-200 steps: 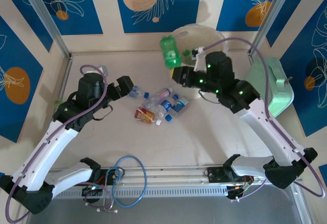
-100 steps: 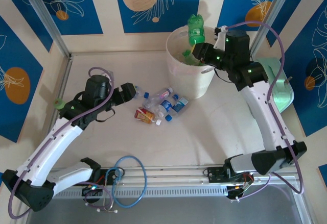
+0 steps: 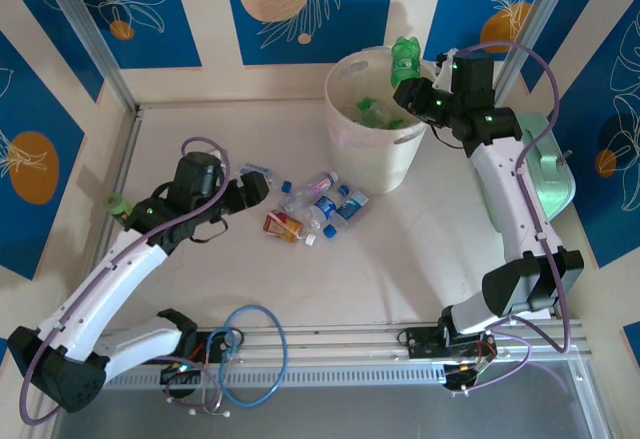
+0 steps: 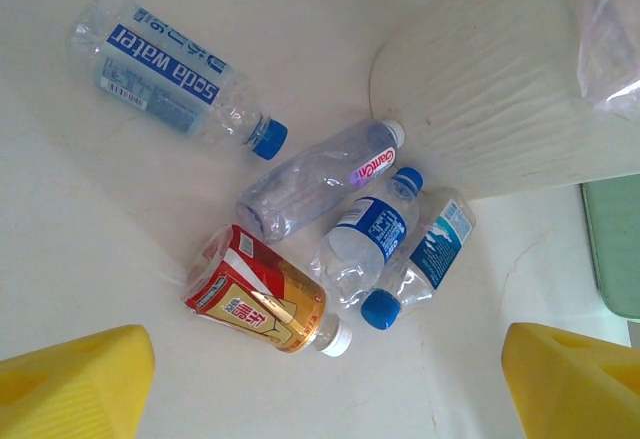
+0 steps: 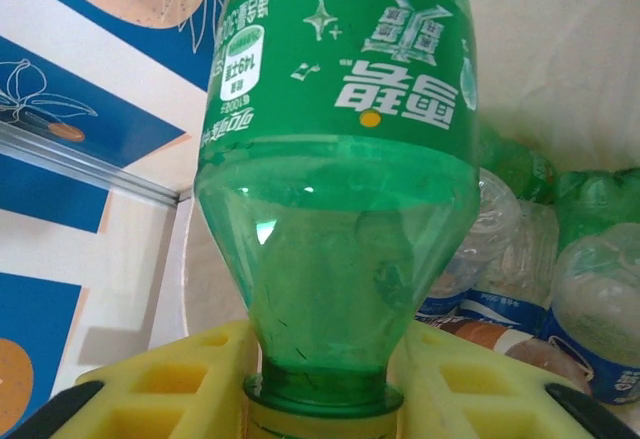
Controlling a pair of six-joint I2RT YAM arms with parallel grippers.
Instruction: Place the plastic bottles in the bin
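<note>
Five bottles (image 4: 310,174) beside bin (image 3: 350,149), right tool (image 5: 322,404) gripping green bottle (image 5: 335,159) above it

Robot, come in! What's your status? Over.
Left gripper open near five loose bottles. Right gripper shut on green bottle, above bin. Nothing in the way.

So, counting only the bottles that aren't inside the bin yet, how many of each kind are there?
Clear bottles with blue caps, on the table: 3
Clear bottle with white cap, on the table: 1
Orange-labelled bottle, on the table: 1
Green bottle, in the right hand at the bin: 1
Total: 6
</note>
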